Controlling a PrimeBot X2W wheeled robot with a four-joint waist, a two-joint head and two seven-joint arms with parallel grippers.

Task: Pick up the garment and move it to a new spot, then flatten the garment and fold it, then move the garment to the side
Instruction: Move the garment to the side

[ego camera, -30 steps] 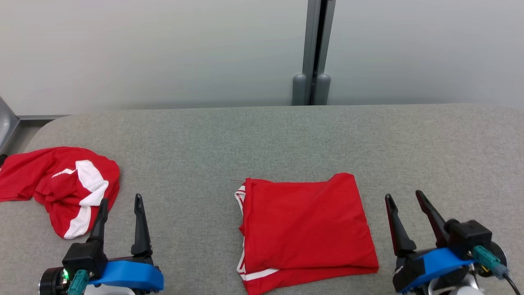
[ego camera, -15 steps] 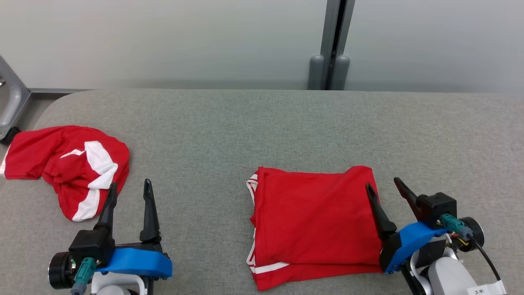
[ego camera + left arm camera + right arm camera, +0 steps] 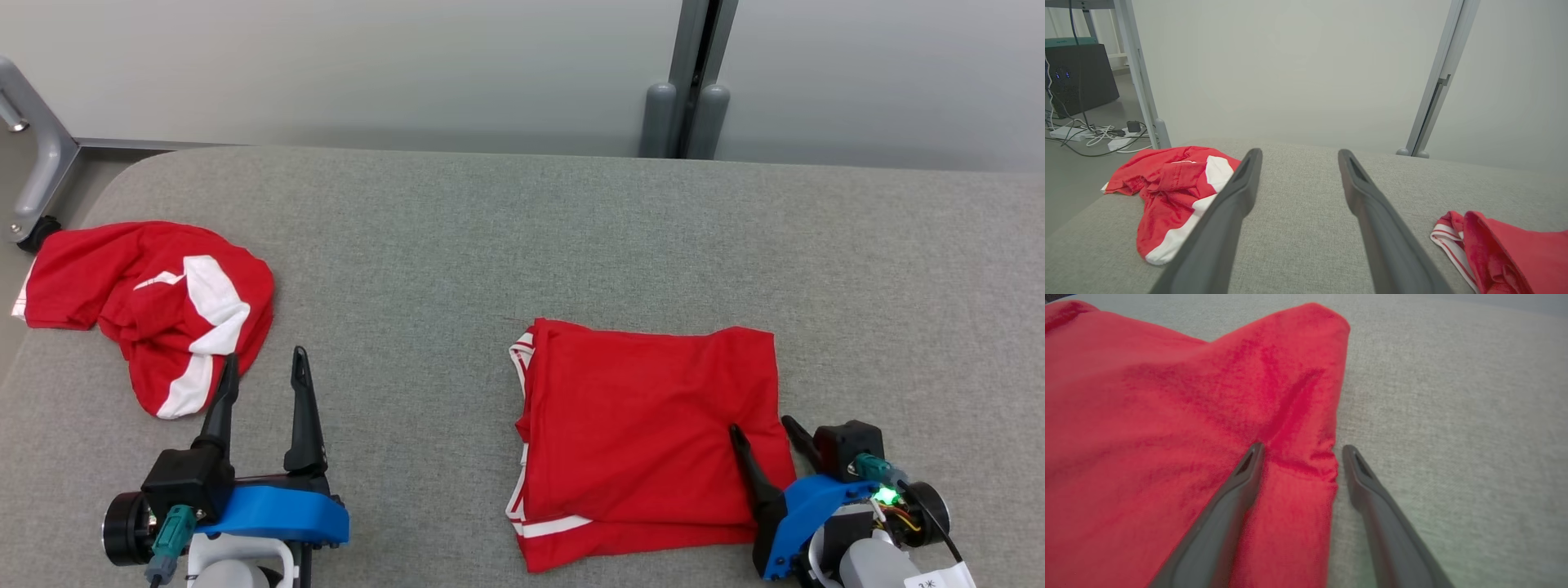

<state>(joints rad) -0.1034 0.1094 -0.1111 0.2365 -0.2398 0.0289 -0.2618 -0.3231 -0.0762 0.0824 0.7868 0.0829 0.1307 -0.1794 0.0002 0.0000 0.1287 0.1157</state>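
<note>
A grey fabric-covered table with rounded corners carries two red garments trimmed in white. The folded garment lies flat towards the near edge, with white stripes showing along its left side and near hem. Well to the left of it, a crumpled garment sits bunched, reaching the table's left edge.

A lab-like test room: pale partition panels on metal posts, a grey fabric tabletop, a black equipment box and loose floor cables.
</note>
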